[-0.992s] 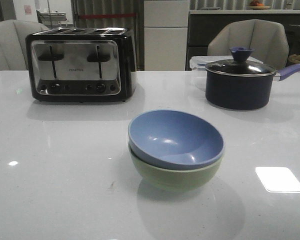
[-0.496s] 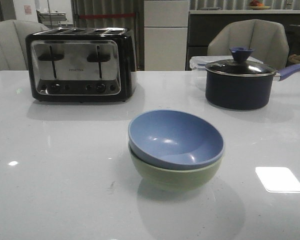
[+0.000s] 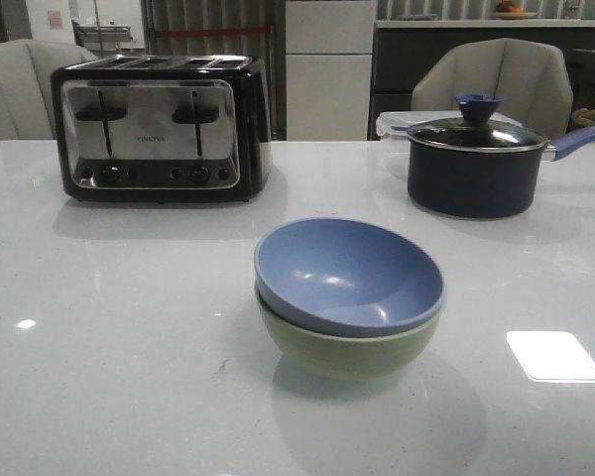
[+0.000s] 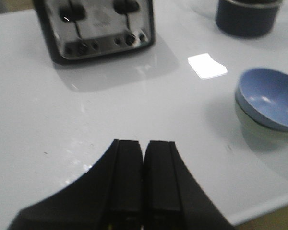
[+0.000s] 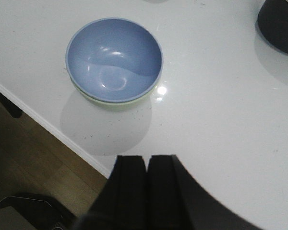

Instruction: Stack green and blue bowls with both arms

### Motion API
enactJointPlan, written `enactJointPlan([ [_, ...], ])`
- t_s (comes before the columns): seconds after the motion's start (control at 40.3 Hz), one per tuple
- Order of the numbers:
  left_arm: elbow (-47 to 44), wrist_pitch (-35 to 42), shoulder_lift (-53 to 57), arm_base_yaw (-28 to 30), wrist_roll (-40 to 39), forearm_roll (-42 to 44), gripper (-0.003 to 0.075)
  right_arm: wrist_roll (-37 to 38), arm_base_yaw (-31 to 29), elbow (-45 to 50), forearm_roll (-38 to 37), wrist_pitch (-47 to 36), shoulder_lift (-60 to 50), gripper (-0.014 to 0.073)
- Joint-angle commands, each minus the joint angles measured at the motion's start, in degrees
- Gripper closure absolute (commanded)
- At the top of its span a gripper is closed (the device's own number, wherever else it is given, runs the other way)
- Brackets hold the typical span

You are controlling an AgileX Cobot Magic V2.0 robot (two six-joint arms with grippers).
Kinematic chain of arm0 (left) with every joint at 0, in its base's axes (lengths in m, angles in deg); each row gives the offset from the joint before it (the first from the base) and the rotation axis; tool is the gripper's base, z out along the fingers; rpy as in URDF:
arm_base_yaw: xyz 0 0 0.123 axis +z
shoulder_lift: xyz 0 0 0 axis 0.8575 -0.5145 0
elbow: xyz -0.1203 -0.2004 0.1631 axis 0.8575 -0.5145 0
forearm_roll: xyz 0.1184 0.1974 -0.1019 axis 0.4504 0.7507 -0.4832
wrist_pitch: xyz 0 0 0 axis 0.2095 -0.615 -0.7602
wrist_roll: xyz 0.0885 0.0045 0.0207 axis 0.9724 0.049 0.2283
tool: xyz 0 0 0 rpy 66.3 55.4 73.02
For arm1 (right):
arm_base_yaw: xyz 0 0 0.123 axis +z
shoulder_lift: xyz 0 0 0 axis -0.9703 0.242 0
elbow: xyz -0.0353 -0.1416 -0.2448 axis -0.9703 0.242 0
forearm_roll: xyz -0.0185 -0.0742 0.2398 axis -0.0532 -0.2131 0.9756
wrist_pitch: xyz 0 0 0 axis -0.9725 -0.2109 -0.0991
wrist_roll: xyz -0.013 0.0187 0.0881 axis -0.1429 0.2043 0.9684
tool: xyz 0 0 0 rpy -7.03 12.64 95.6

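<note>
The dusty blue bowl [image 3: 349, 273] sits nested inside the pale green bowl [image 3: 352, 349] in the middle of the white table, slightly tilted. The stack also shows in the left wrist view, blue bowl [image 4: 271, 98] over green bowl [image 4: 249, 125], and in the right wrist view, blue bowl [image 5: 114, 58] with a green bowl rim [image 5: 116, 105] below. My left gripper [image 4: 144, 143] is shut and empty, well away from the bowls. My right gripper [image 5: 147, 158] is shut and empty, above the table's near edge, apart from the bowls. Neither arm shows in the front view.
A chrome and black toaster [image 3: 159, 129] stands at the back left. A dark saucepan [image 3: 473, 164] with a glass lid and purple knob stands at the back right, a clear plastic box [image 3: 392, 127] behind it. The table edge [image 5: 48, 127] and floor lie near the right gripper.
</note>
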Motion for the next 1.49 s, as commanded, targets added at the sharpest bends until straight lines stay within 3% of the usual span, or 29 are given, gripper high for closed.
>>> enactJointPlan([
  [0.0,-3.5,12.2,4.5,4.7,-0.5,0.0,0.0627,-0.4,-0.3,-1.7,0.3,-3.7,0.0,0.0536],
  [0.223,-15.2,21.6,14.1,12.9,-0.5,0.0,0.0627,-0.4,-0.3,-1.7,0.3,-3.7,0.0,0.0536],
  [0.521,-27.5,38.0,16.9,14.8,-1.6,-0.7,0.0627,-0.4,-0.3,-1.7,0.3,-3.6,0.0,0.0536],
  [1.463,-27.4,39.5,16.9,14.8,-1.6,-0.7,0.0627,-0.4,-0.3,-1.7,0.3,-3.6,0.0,0.0536],
])
